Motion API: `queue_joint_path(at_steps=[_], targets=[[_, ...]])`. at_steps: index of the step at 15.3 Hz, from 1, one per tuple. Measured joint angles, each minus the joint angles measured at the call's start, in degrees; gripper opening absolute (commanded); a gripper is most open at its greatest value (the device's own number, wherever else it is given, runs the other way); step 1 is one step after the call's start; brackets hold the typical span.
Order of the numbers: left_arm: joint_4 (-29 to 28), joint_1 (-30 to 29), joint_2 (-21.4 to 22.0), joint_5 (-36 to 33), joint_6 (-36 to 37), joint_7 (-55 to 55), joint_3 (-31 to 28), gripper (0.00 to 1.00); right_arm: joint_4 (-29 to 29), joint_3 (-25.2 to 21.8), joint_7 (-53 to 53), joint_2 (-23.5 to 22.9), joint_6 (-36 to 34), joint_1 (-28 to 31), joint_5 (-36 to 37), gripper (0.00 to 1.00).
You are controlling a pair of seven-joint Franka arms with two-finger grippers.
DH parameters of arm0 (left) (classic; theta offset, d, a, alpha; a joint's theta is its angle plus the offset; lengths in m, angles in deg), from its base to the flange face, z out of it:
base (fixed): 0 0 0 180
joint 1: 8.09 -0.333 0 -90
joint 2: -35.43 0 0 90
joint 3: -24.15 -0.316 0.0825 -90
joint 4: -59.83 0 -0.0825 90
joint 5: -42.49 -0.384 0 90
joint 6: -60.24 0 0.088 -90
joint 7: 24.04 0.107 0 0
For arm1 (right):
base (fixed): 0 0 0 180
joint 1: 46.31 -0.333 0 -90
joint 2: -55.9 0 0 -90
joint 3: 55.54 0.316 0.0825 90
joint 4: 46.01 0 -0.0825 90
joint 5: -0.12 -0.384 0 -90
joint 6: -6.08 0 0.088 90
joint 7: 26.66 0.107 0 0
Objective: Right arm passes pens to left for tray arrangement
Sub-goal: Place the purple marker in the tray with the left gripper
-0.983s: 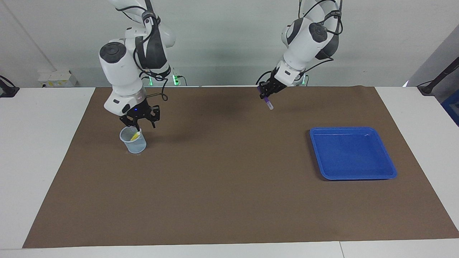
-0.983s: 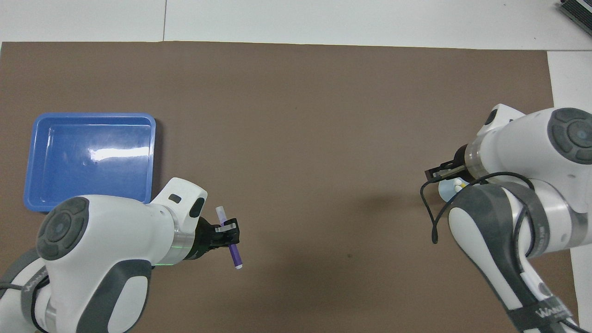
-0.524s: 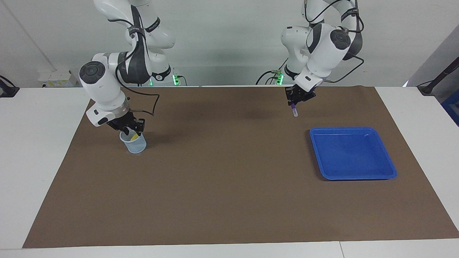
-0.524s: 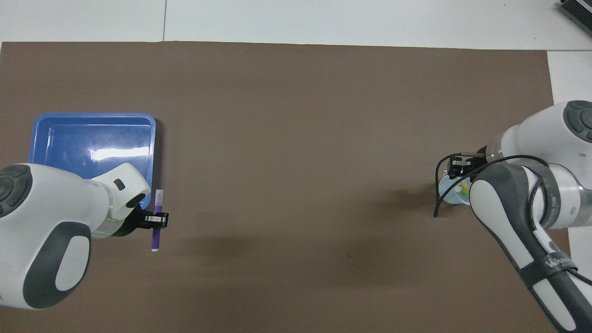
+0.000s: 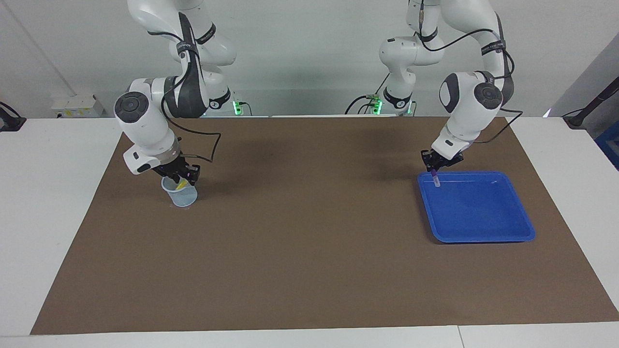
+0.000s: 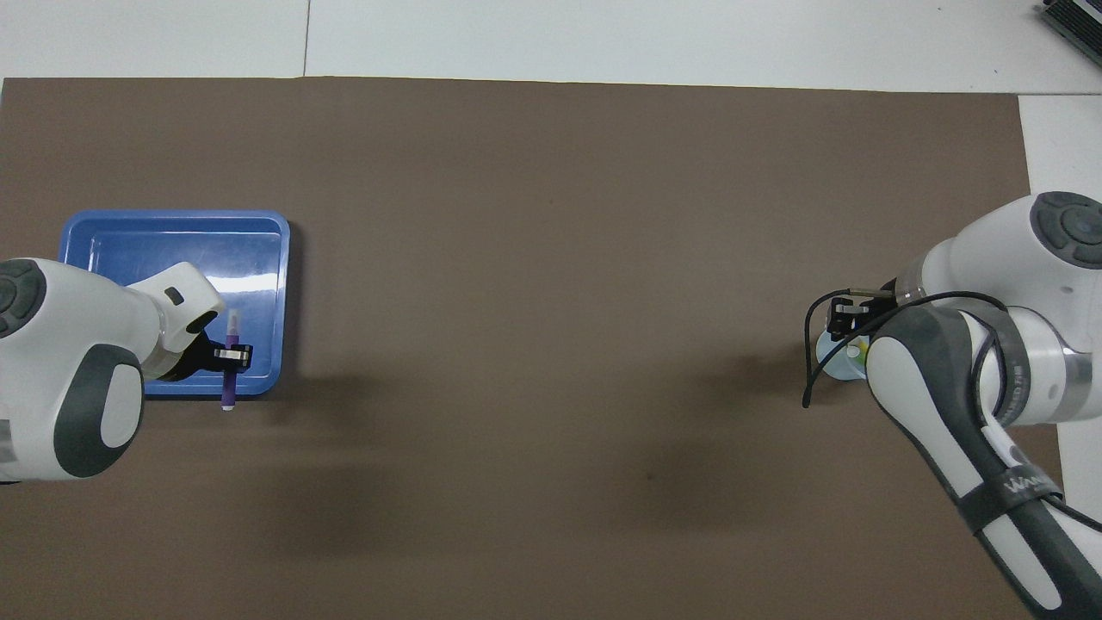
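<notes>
My left gripper (image 5: 436,168) is shut on the purple pen (image 5: 435,179) and holds it about level over the blue tray (image 5: 483,212), at the tray's corner nearest the robots and the table's middle. In the overhead view the left gripper (image 6: 232,354) and the purple pen (image 6: 227,389) lie over the edge of the tray (image 6: 129,250). My right gripper (image 5: 183,176) is down at the rim of a small pale cup (image 5: 184,198) that holds the yellow pen (image 5: 181,184). I cannot make out the green pen.
A brown mat (image 5: 300,241) covers most of the white table. The cup (image 6: 831,362) stands at the right arm's end and the tray at the left arm's end, with bare mat between them.
My left gripper has carried the purple pen from over the mat's middle, near the robots, to over the tray's corner and lower. My right gripper has come down onto the cup's rim.
</notes>
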Motion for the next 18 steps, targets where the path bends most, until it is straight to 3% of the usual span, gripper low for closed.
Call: queue_joint_path(at_steps=[2, 3, 5, 9, 13, 14, 16, 17, 18], targets=[[0.87, -0.29, -2.81, -0.03, -3.08, 0.0, 0.09, 0.0, -0.38, -0.01, 0.01, 0.0, 0.0, 0.01, 0.0, 0.24], [1.37, -0.4, -4.44, -0.03, -4.52, 0.0, 0.09, 0.0, -0.45, -0.01, 0.01, 0.0, 0.0, 0.01, 0.0, 0.11], [2.98, -0.86, -7.73, -0.04, -6.15, 0.0, 0.08, 0.0, -0.27, -0.14, 0.02, 0.25, -0.19, 0.1, 0.58, 0.0], [6.45, -1.76, -12.88, -1.76, -8.07, 0.0, 0.08, 0.0, -0.08, -0.11, -0.97, 0.74, -0.24, 0.15, 2.11, 0.0], [7.09, -2.64, -13.77, -2.64, -10.04, 0.02, 0.14, 0.0, 2.93, -0.1, -4.94, 0.73, -5.9, 0.15, 3.22, 0.0], [7.09, -2.72, -13.85, -3.11, -10.49, 0.02, 0.14, 0.08, 4.76, -0.1, -6.24, 0.75, -8.47, 0.15, 3.23, 0.0], [7.09, -2.92, -13.97, -3.52, -11.21, 0.02, 0.13, 0.64, 9.29, -0.06, -7.94, 0.87, -14.36, 0.11, 3.23, 0.0], [7.09, -3.07, -14.03, -3.69, -11.43, 0.02, 0.13, 0.76, 11.6, 0.01, -8.78, 1.02, -17.12, -0.01, 3.23, 0.0], [7.08, -3.33, -14.07, -3.92, -11.51, 0.02, 0.12, 0.76, 13.9, 0.15, -9.72, 1.27, -19.76, -0.13, 3.23, 0.0]])
